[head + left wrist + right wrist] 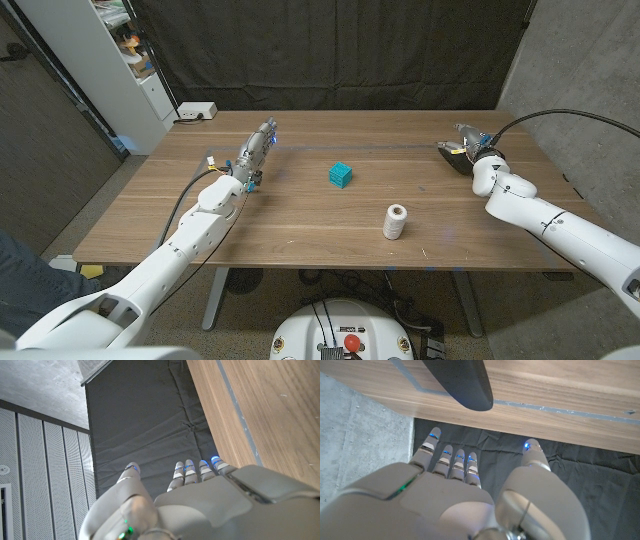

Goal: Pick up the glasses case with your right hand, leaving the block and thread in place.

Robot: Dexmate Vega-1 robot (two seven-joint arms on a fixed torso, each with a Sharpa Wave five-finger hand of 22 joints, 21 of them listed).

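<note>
Right hand (468,148) — fingers spread, empty — just beside the dark glasses case (452,155).

One glasses case (452,155), one block (340,176), one thread spool (395,221).

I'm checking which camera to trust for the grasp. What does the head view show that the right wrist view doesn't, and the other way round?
Head view alone: the teal block at mid-table, the spool of thread nearer the front edge, and the left hand out over the table's left side.

Right wrist view alone: a close look at the dark glasses case's rounded end, with the right hand's fingers apart and short of it.

Both: the right hand, the case, and the wooden table.
</note>
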